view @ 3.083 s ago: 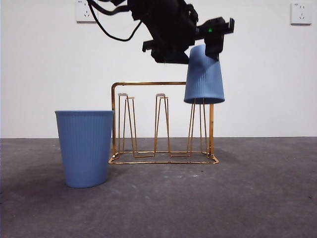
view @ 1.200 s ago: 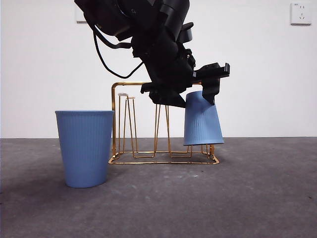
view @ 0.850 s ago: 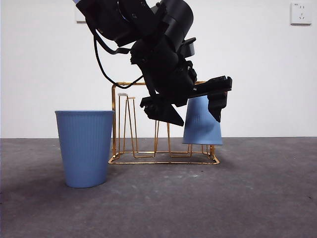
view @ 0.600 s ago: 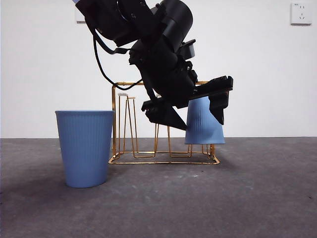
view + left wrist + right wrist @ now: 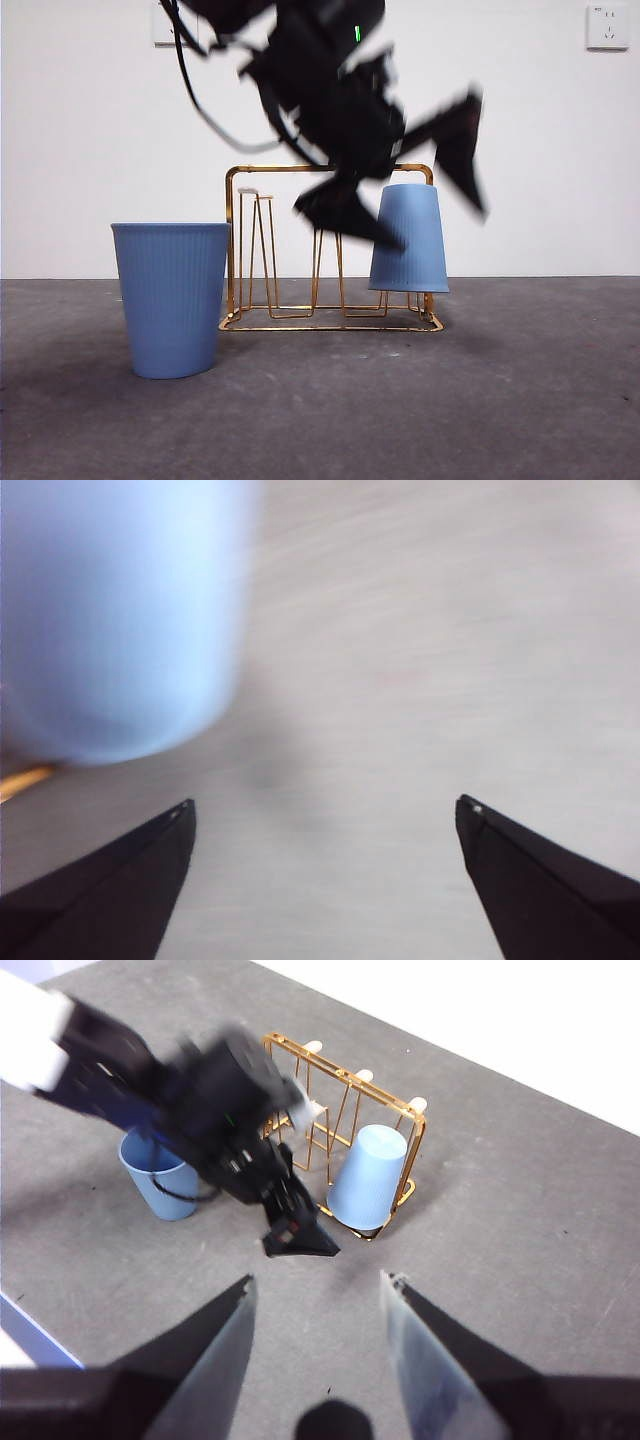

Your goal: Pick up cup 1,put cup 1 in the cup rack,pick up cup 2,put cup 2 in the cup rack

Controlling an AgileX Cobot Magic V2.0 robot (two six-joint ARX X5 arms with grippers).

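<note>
One blue ribbed cup (image 5: 410, 240) hangs upside down on the right peg of the gold wire cup rack (image 5: 290, 170); it also shows in the right wrist view (image 5: 365, 1175) and, blurred, in the left wrist view (image 5: 110, 620). My left gripper (image 5: 438, 215) is open, empty and motion-blurred, just beside that cup; its jaws stand wide apart in the left wrist view (image 5: 325, 803). The second blue cup (image 5: 172, 298) stands upright on the table left of the rack. My right gripper (image 5: 317, 1280) is open and empty, high above the table.
The rack (image 5: 345, 1110) has two free pegs (image 5: 255, 250) to the left of the hung cup. The left arm (image 5: 200, 1100) reaches over the rack from the left. The grey table (image 5: 480, 400) spreads in front of the rack, and a white wall stands behind it.
My left gripper lowered the cup onto the right peg, let it go and is still beside it. The cup now hangs straight on the rack.
</note>
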